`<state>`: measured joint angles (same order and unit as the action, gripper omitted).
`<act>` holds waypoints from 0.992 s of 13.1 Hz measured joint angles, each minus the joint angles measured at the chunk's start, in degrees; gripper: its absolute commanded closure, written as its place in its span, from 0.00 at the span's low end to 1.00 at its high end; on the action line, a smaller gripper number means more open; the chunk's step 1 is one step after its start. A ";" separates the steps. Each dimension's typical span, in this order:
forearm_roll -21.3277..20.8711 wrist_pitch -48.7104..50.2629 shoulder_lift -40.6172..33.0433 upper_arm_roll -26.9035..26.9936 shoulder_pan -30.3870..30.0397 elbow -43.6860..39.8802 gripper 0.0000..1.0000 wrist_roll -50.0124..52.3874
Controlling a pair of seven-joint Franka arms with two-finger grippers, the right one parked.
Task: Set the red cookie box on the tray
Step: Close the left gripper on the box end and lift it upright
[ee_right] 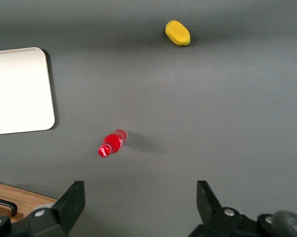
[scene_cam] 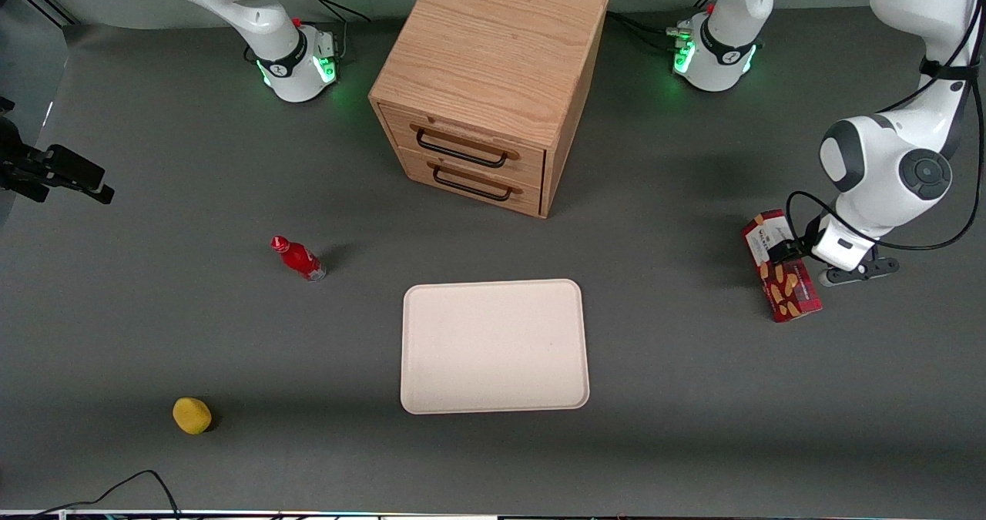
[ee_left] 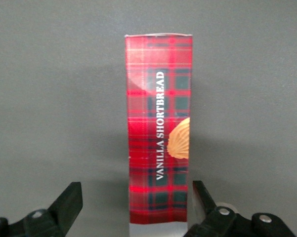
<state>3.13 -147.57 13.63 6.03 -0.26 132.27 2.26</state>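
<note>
Tool [ee_left: 134, 207] low over the table [scene_cam: 693, 397] near its edge at the working arm's end, fingers [ee_left: 69, 201] spread wide and straddling the white-label end of the red cookie box [ee_left: 159, 128]. One finger right beside the box's side, the other standing clear of it; nothing gripped. Seen from the front, tool [scene_cam: 787, 252] sits over the end of the red cookie box [scene_cam: 781, 266] farther from the front camera.

Box standing on its long narrow side on the table, long axis running roughly toward and away from the front camera, slightly slanted; white label end pointing away from the camera, cookie pictures toward it. "VANILLA SHORTBREAD" printed along the length.

Well apart from the tray [scene_cam: 494, 346], which lies flat near the table's middle, in front of the wooden drawer cabinet [scene_cam: 489, 81]. Small red bottle [scene_cam: 299, 258] and yellow fruit-like object [scene_cam: 192, 415] toward the parked arm's end.
</note>
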 measured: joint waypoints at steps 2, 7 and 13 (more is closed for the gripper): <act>0.15 -0.01 0.01 -0.20 0.06 0.00 0.24 0.14; 0.27 -0.45 0.07 -0.50 0.11 0.11 0.80 0.19; 0.40 8.98 -4.63 -2.60 0.24 -0.69 0.79 1.58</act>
<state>3.52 -138.59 9.00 3.44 -0.02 131.58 3.85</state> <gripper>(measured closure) 0.749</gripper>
